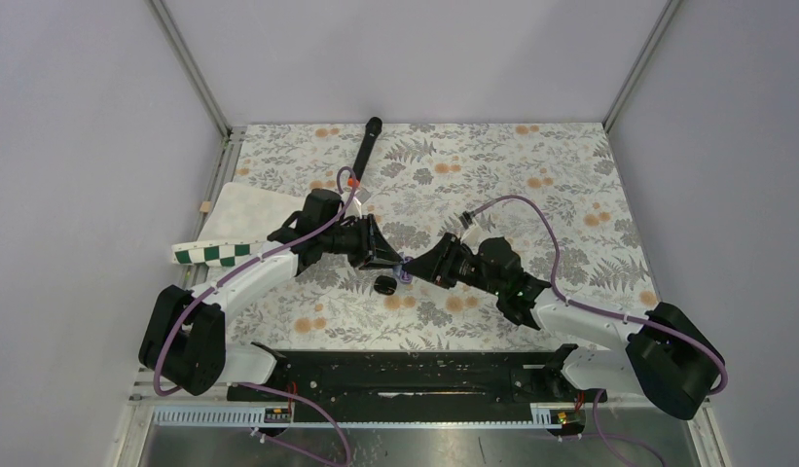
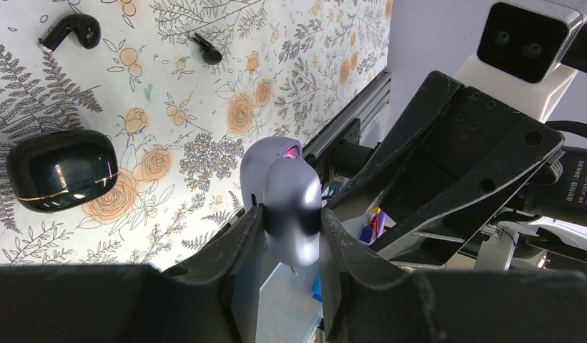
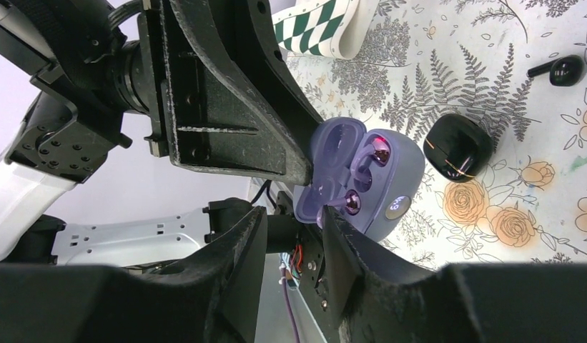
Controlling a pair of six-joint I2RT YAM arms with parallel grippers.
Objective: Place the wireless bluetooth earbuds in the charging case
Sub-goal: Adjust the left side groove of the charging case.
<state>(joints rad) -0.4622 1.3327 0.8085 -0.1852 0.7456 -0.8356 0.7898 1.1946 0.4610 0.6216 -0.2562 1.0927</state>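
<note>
Earbuds [image 2: 68, 32], black and loose on the worktop [image 2: 276, 43], upper left of the left wrist view; black charging case [image 2: 61, 170] lies shut below them.
We judge them light, glossy and slippery, so pinch at the stem. The left gripper [image 2: 290, 221] jaws clamp an open lavender case [image 2: 287, 171]; the right gripper [image 3: 294, 225] jaws are narrow and seem empty.

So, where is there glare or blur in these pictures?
Left wrist view: bright glare streaks on the glossy black case; the near fingers are dark and slightly soft. Right wrist view: the purple case is sharp. Top view: even light, faint shadows.
</note>
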